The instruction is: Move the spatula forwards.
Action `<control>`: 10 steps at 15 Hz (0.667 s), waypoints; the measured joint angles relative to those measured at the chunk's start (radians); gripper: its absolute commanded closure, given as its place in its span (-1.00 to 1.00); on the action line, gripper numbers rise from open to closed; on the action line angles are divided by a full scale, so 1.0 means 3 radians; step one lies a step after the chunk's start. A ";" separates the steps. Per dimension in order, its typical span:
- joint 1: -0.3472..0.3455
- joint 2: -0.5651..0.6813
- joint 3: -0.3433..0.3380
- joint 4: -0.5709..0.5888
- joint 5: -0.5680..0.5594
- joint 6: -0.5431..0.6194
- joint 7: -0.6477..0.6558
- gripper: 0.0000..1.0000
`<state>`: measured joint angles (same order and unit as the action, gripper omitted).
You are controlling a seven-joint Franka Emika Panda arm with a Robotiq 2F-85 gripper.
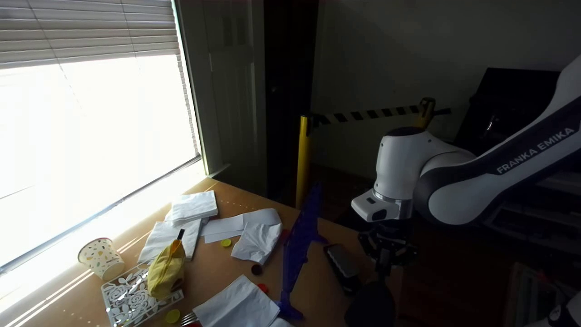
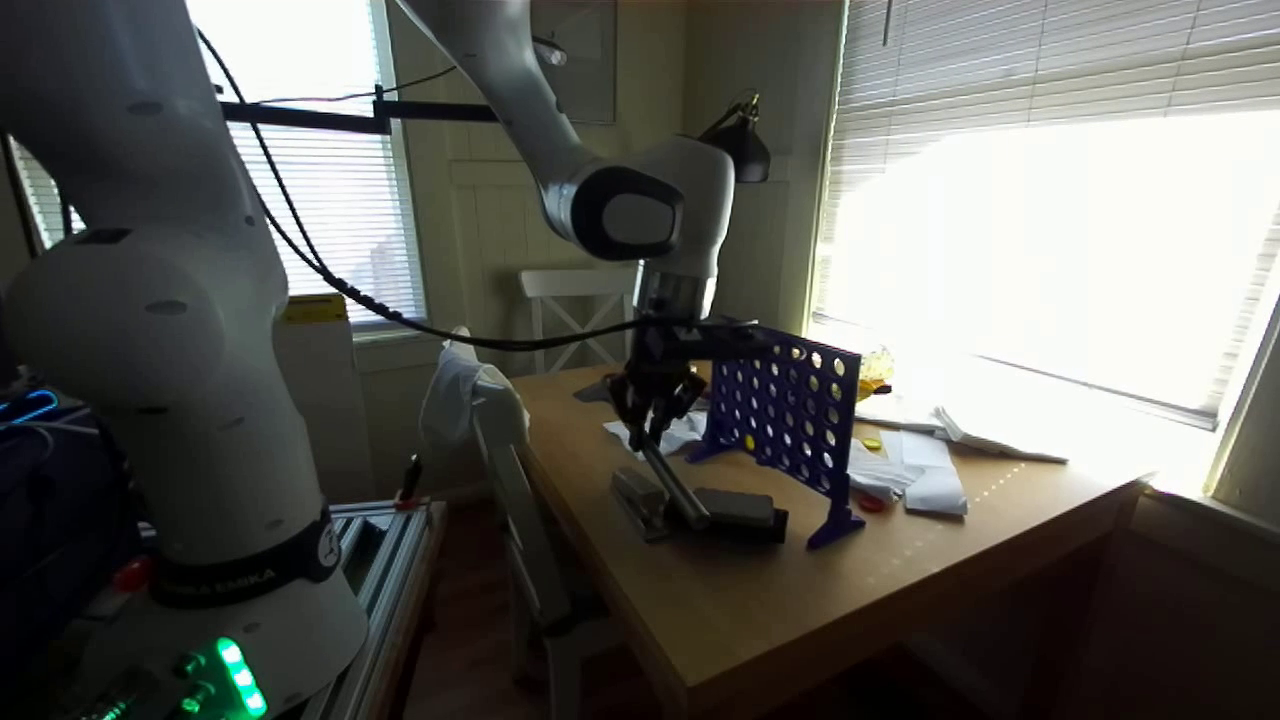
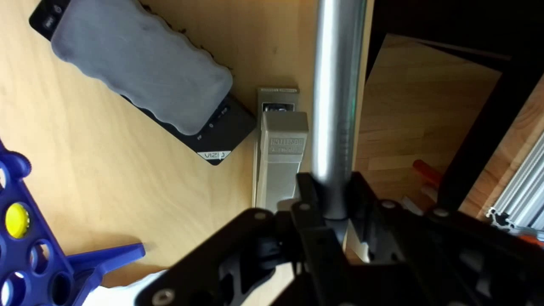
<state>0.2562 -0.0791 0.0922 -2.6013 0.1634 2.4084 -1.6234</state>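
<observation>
In the wrist view we see the gripper (image 3: 333, 192) holding the spatula (image 3: 338, 93) by its steel handle, lined up near the edge of a wooden table (image 3: 182, 182). That close view also brings us a stapler (image 3: 282, 157) just beside a remote control (image 3: 233, 124), its lettering legible, a gray block (image 3: 142, 63) lying on top. The spatula's flat black end (image 1: 370, 304), beyond the wrist frame, shows below the gripper in an exterior view, where we also spot a fork (image 1: 187, 319); whether that end touches the table, we cannot tell. A black lamp (image 2: 742, 150) appears to us in an exterior view alone. A purple game frame (image 1: 299, 245) stands in all three.
</observation>
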 measured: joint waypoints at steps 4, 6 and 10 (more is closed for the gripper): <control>-0.0069 0.0179 0.0004 0.0121 -0.0126 0.0056 0.0019 0.88; -0.0085 0.0290 0.0015 0.0183 -0.0204 0.0092 0.0069 0.88; -0.0109 0.0517 0.0070 0.0282 -0.0360 0.0193 0.0257 0.88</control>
<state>0.2236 0.0761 0.1132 -2.5166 0.0556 2.4665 -1.5463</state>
